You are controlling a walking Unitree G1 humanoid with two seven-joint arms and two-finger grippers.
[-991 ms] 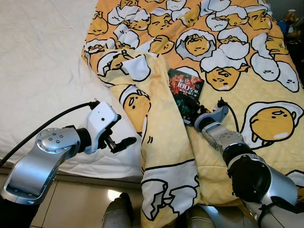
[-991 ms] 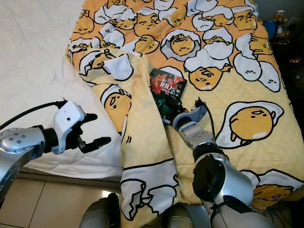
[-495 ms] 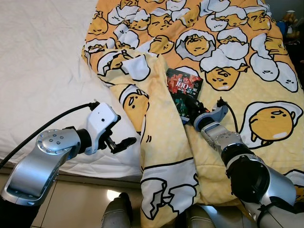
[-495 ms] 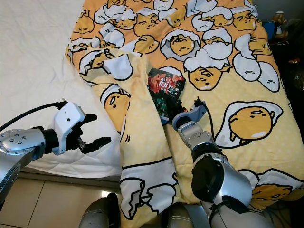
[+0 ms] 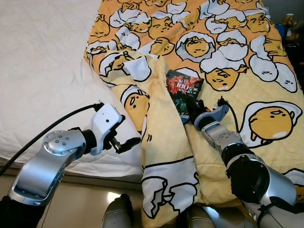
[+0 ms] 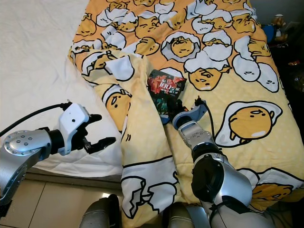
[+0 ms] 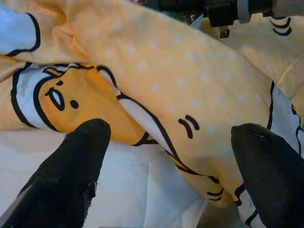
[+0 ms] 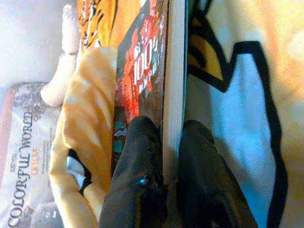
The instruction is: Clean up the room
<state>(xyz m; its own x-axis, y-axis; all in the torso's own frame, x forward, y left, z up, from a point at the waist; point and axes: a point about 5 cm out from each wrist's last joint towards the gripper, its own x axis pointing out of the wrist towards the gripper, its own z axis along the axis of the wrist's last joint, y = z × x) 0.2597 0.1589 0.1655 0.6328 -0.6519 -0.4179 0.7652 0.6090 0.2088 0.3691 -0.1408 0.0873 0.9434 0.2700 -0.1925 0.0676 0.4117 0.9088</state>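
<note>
A dark book with a red cover (image 5: 183, 89) lies on the yellow egg-print blanket (image 5: 247, 61) in the middle of the bed. My right gripper (image 5: 189, 107) is shut on the book's near edge; the right wrist view has one black finger (image 8: 137, 156) on the cover and the other under the pages. A folded ridge of the blanket (image 5: 164, 142) runs down to the bed's front edge. My left gripper (image 5: 124, 135) hovers open beside that fold, above the white sheet (image 5: 42, 85), with the fold (image 7: 180, 95) lying ahead between its fingertips.
The bed's front edge and a pale tiled floor (image 5: 80, 204) lie below. Small items (image 5: 289, 21) stand on a dark surface at the far right. My own legs (image 5: 118, 216) stand at the bottom.
The right gripper and the book have shifted slightly up the bed. My left gripper has edged right, closer to the blanket fold.
</note>
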